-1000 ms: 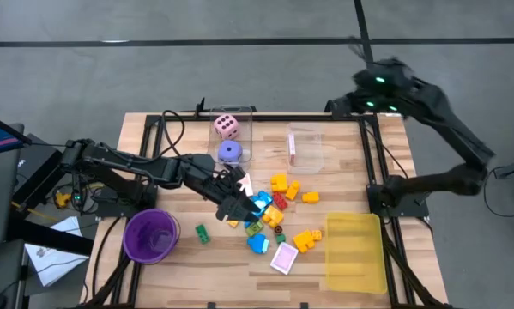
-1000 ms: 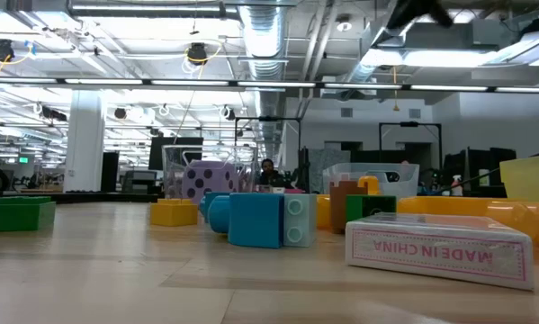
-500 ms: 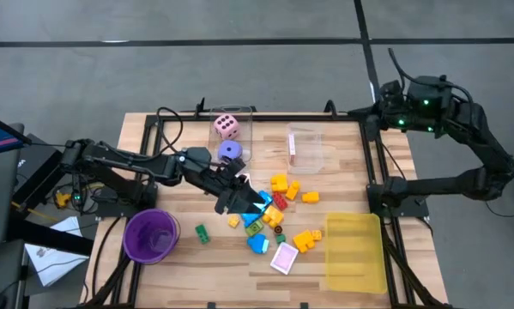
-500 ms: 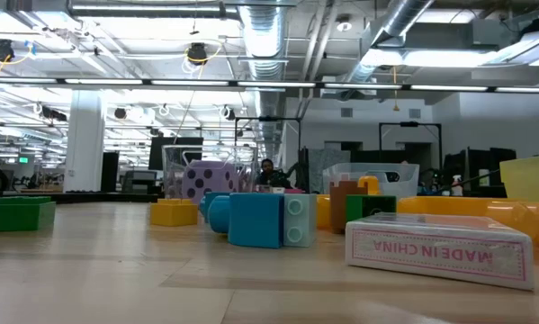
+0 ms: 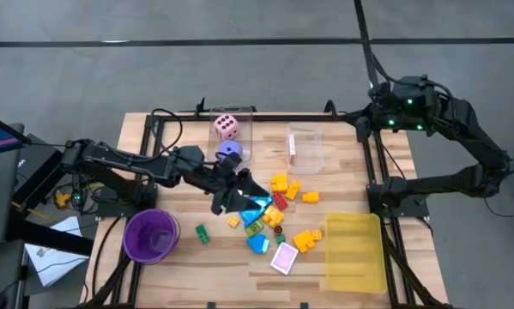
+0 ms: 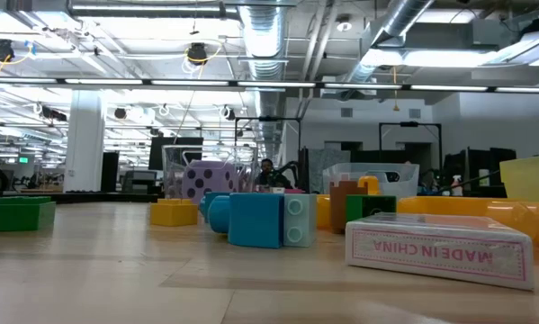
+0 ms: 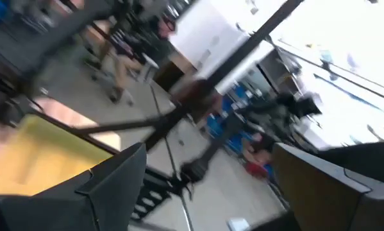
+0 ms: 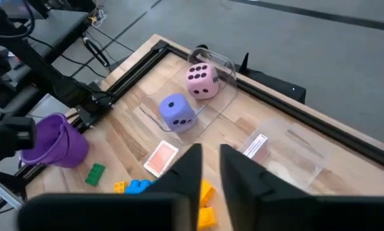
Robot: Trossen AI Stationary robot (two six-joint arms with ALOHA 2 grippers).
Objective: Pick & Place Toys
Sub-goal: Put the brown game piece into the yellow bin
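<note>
Wooden table (image 5: pixel 162 154) carries the whole job, and judged from its present state the work is early. Taking the yellow tray (image 5: pixel 356 253) as landmark: it lies bare at the table's near right corner, while the heap of toys (image 5: pixel 274 215) sits loose just to its left. Two clear boxes stand beyond the heap; the first box (image 5: pixel 232 133) holds a pink die (image 5: pixel 226 127) with a purple die (image 5: pixel 229 152) at its mouth, the second box (image 5: pixel 305 148) one flat card (image 5: pixel 292 148). A purple cup (image 5: pixel 150 235) stands far left of the tray, with a green block (image 5: pixel 202 233) beside it.

The left gripper (image 5: pixel 238 199) hangs at the heap's left edge, jaws wide apart, gripping nothing visible. The right gripper (image 8: pixel 209 168) is poised above the table's far right corner, fingers nearly closed on nothing.

Against the earlier frames, the left gripper has drawn slightly back from the heap, and the right arm has swung a little sideways.
</note>
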